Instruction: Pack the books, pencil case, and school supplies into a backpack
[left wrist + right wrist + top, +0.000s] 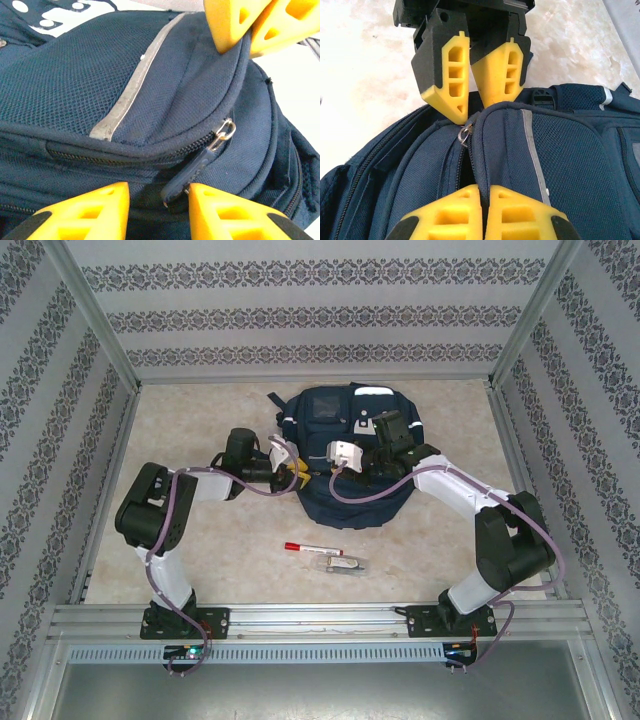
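Observation:
The navy backpack (350,502) lies at the middle back of the table, between both arms. My left gripper (157,202) stands partly open at its top zip. The dark zip pull (197,167) hangs between the yellow fingers and touches the right one. My right gripper (485,192) is shut on a ridge of the backpack's fabric (495,150) beside the zip ring (465,134). Its fingertips (235,22) face the left gripper. On the table in front lie a white marker with a red cap (313,549) and a clear-wrapped greyish item (345,565). The books and pencil case are out of view.
Patterned walls and a metal frame (100,330) close in the table on three sides. A metal rail (320,618) carrying both arm bases runs along the near edge. A dark strap (275,400) sticks out at the backpack's far left.

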Robot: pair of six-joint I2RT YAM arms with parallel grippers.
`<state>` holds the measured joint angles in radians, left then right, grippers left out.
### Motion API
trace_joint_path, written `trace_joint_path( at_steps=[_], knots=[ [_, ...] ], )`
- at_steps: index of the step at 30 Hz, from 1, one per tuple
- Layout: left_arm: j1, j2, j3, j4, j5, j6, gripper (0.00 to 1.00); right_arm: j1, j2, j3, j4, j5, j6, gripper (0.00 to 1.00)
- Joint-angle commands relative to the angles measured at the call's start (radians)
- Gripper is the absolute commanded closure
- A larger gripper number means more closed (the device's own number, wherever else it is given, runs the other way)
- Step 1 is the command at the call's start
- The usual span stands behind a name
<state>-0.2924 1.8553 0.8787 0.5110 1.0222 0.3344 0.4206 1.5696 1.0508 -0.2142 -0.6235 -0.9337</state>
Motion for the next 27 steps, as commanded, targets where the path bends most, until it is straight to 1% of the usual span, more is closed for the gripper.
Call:
trace_joint_path(
  at_steps=[1, 5, 9, 13, 15, 17, 18, 19, 21, 24, 26, 27],
  knots=[
    [-0.022, 0.026, -0.015, 0.189, 0.026, -0.038, 0.70, -0.006, -0.038, 0.000, 0.025, -0.112, 0.012, 1.00],
    [-0.045, 0.019, -0.022, 0.176, 0.051, 0.035, 0.71, -0.006, -0.049, -0.017, 0.023, -0.113, 0.004, 1.00],
    [-0.051, 0.015, -0.027, 0.171, 0.057, 0.040, 0.78, -0.006, -0.049, -0.021, 0.023, -0.105, -0.003, 1.00],
    [-0.056, 0.007, -0.030, 0.150, 0.093, 0.061, 0.78, -0.005, -0.051, -0.028, 0.022, -0.104, -0.004, 1.00],
    [-0.063, -0.006, -0.043, 0.141, 0.090, 0.075, 0.84, -0.005, -0.050, -0.028, 0.022, -0.095, -0.010, 1.00],
    [-0.069, -0.015, -0.050, 0.127, 0.084, 0.094, 0.98, -0.006, -0.048, -0.022, 0.018, -0.089, -0.010, 1.00],
    [-0.070, -0.017, -0.052, 0.128, 0.084, 0.098, 1.00, -0.006, -0.049, -0.020, 0.016, -0.086, -0.011, 1.00],
    [-0.070, -0.019, -0.057, 0.134, 0.083, 0.097, 1.00, -0.006, -0.051, -0.022, 0.015, -0.082, -0.009, 1.00],
    [-0.064, -0.032, -0.074, 0.175, 0.071, 0.075, 1.00, -0.006, -0.052, -0.030, 0.007, -0.066, -0.015, 1.00],
    [-0.019, -0.031, -0.115, 0.366, 0.055, -0.077, 1.00, -0.022, -0.057, -0.020, -0.055, -0.041, -0.050, 1.00],
    [0.008, -0.026, -0.137, 0.442, 0.053, -0.105, 1.00, -0.042, -0.067, -0.018, -0.073, -0.056, -0.045, 1.00],
    [0.018, -0.031, -0.139, 0.430, 0.038, -0.097, 1.00, -0.052, -0.076, -0.025, -0.081, -0.075, -0.051, 1.00]
  ],
)
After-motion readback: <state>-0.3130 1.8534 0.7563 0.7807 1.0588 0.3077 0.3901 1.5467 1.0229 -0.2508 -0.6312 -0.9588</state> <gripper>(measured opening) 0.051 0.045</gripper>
